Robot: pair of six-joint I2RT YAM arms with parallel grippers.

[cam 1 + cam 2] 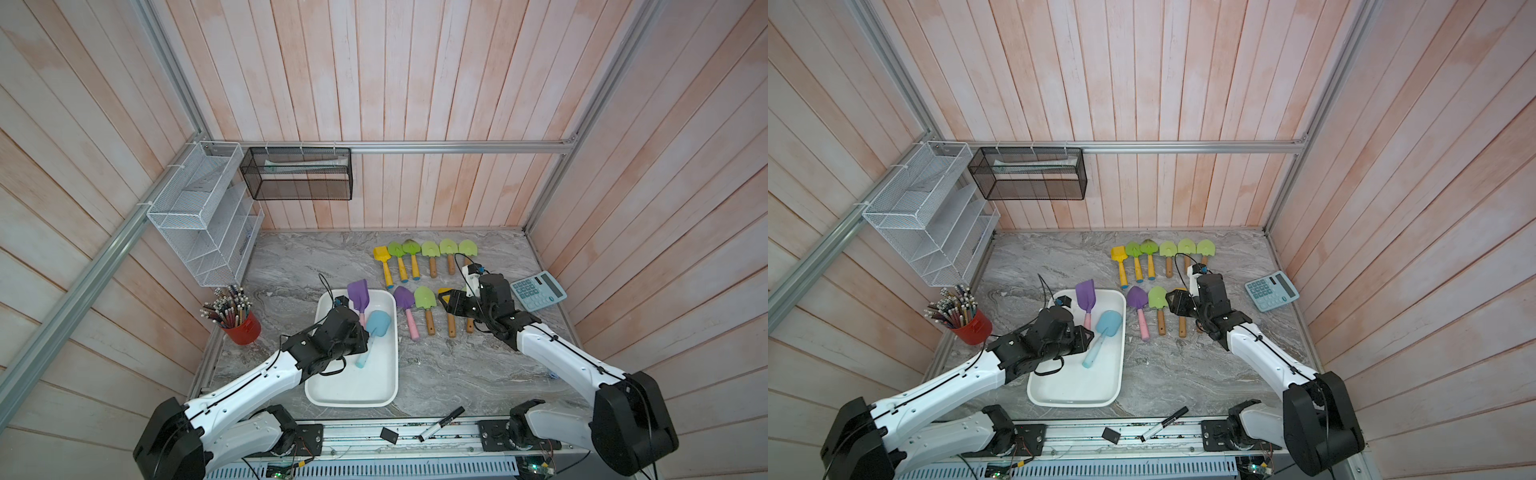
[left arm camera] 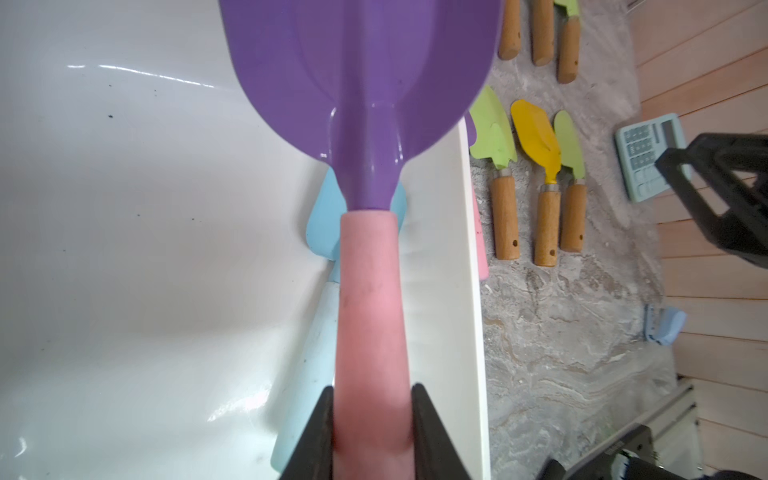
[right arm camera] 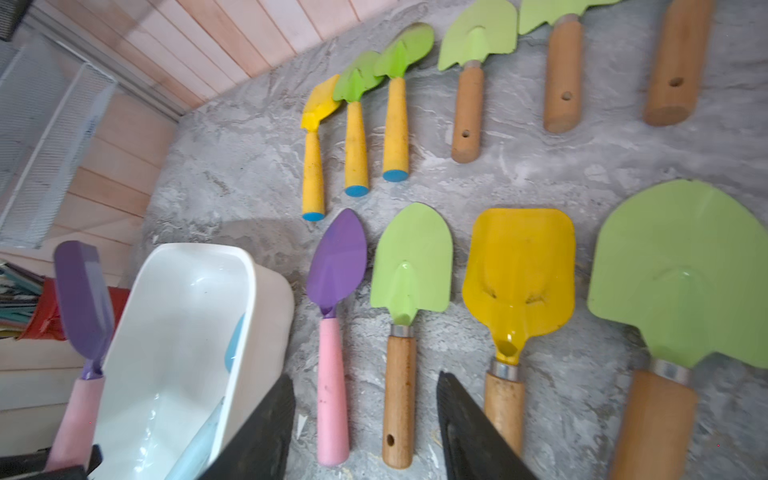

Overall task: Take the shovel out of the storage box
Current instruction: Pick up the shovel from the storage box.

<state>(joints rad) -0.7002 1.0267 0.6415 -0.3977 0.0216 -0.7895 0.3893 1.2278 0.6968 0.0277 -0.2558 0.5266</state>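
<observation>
The white storage box (image 1: 365, 384) (image 1: 1075, 386) lies on the marble table in both top views. My left gripper (image 2: 372, 395) (image 1: 360, 328) is shut on the pink handle of a purple shovel (image 2: 361, 75) (image 1: 358, 293) (image 1: 1086, 296). Its blade sticks out over the box's far rim. A light blue shovel (image 1: 377, 324) (image 1: 1108, 322) lies in the box beneath it. My right gripper (image 3: 365, 382) (image 1: 445, 298) hangs open and holds nothing. It is above the pink and wooden handles of the shovels lying to the right of the box.
Two rows of shovels (image 1: 432, 253) cover the table to the right of the box. A blue calculator (image 1: 538, 291) sits at the far right and a red cup of pencils (image 1: 243, 326) to the left. A marker (image 1: 440, 424) lies at the front edge. A black mesh basket (image 1: 297, 174) and a white wire rack (image 1: 199, 212) hang on the walls.
</observation>
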